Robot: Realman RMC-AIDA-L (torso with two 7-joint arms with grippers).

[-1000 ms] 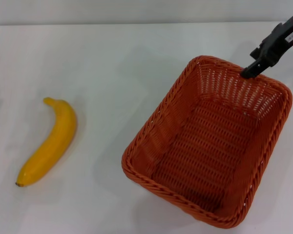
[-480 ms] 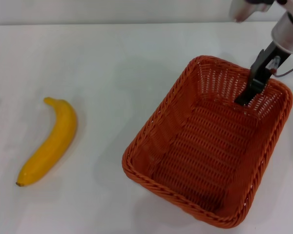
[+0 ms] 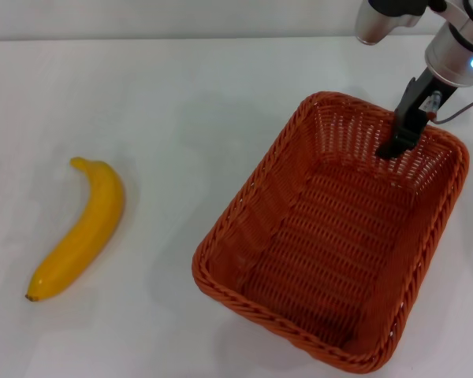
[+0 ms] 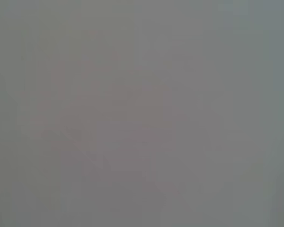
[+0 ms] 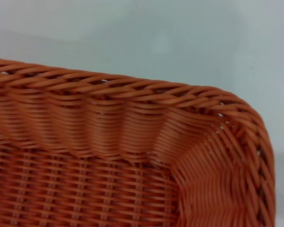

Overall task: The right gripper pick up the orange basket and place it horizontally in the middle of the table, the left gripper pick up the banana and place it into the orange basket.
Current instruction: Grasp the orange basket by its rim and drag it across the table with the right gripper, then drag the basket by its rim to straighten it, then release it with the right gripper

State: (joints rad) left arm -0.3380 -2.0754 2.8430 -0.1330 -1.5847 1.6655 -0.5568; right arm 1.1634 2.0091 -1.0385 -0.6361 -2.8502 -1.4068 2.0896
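Neither step looks finished: the large orange-red woven wicker basket (image 3: pixel 331 236) sits skewed toward the right of the plain white table (image 3: pixel 181 94), and the curved yellow banana (image 3: pixel 79 228) lies well apart on the left. The black two-fingered right gripper (image 3: pixel 396 146) reaches over the basket's far rim with one finger inside the wall; I cannot tell whether it has closed. The left gripper is out of sight.

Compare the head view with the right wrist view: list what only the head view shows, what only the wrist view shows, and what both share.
Only the head view shows the banana lying on the table apart from the basket, and the right gripper reaching down at the basket's far wall, a finger inside. Only the right wrist view shows one rounded corner of the braided rim up close. Both show the orange basket and the white table. The left gripper appears in neither.
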